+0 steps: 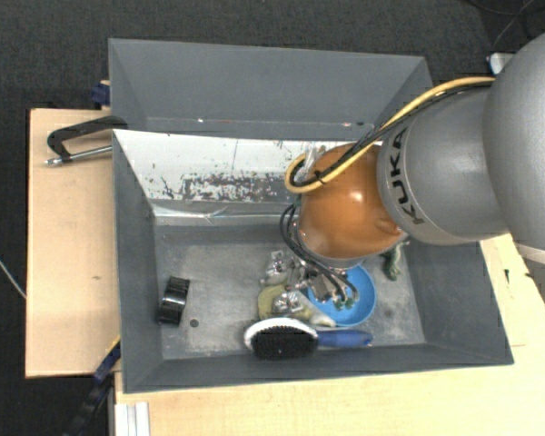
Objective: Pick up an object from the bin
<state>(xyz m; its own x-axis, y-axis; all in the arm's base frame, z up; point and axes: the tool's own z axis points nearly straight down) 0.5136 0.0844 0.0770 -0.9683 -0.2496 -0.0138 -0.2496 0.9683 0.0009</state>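
Note:
My gripper [305, 282] hangs low in the bin's front middle, under the orange wrist cover. It is directly over the left edge of a round blue dish [361, 303]. Just in front of it lies a hairbrush [281, 340] with a white rim, black bristles and a blue handle pointing right. A small pale olive piece [270, 299] lies at the gripper's left side, partly hidden by it. I cannot see anything held.
A small black block [173, 300] lies alone on the bin floor at the front left. A dark green piece [393, 263] sticks out beside the arm near the right wall. The arm covers the bin's right middle.

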